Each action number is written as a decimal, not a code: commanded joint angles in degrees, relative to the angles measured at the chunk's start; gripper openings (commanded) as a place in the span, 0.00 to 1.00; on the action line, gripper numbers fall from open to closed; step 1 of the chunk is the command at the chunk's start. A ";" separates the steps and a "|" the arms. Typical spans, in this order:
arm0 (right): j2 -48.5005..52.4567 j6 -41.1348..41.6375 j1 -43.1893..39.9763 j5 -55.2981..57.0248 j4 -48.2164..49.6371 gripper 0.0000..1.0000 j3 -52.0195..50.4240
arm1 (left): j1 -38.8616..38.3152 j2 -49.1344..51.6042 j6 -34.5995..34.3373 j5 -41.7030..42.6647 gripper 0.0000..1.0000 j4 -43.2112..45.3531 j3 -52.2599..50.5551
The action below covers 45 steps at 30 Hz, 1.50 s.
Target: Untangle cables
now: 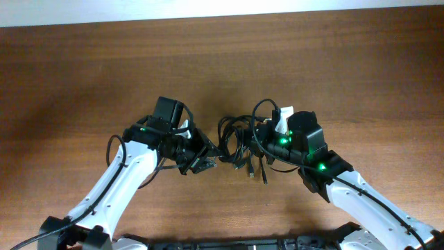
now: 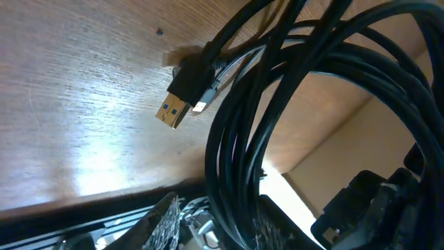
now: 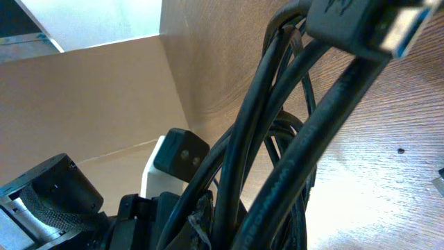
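Note:
The cables (image 1: 239,142) are a knot of thin black cords at the table's middle, between my two grippers. My left gripper (image 1: 208,158) reaches into the knot's left side. In the left wrist view the black bundle (image 2: 291,104) runs down between the jaws of that gripper (image 2: 218,226). The left pad (image 2: 161,223) stands apart from the bundle. A gold-tipped USB plug (image 2: 177,104) hangs just above the wood. My right gripper (image 1: 265,139) is in the knot's right side, shut on cords (image 3: 277,153) that rise past a blue-tipped plug (image 3: 368,24).
Three loose plug ends (image 1: 248,169) trail toward the near edge below the knot. The brown wooden table (image 1: 222,62) stretches bare behind and to both sides. Both white arms come in from the near corners.

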 commanded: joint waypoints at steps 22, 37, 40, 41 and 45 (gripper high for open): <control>0.09 0.02 0.55 -1.44 0.44 0.04 0.04 | -6.67 -0.04 -17.68 -6.69 0.30 4.68 -1.09; 0.09 0.00 0.55 -1.88 0.42 0.04 0.04 | -6.73 -0.04 -19.52 -5.88 0.00 4.68 -1.09; 0.09 -0.96 0.55 -1.88 0.39 0.07 0.04 | -6.73 -0.04 -19.52 -6.78 0.00 4.68 -1.09; 0.09 -3.13 0.55 -1.88 0.35 0.24 0.04 | -6.73 -0.04 -19.52 -7.65 0.00 4.68 -1.09; 0.09 -18.47 0.44 -0.35 -6.23 0.69 0.04 | -5.73 -0.04 -19.04 -10.10 0.00 4.66 -1.09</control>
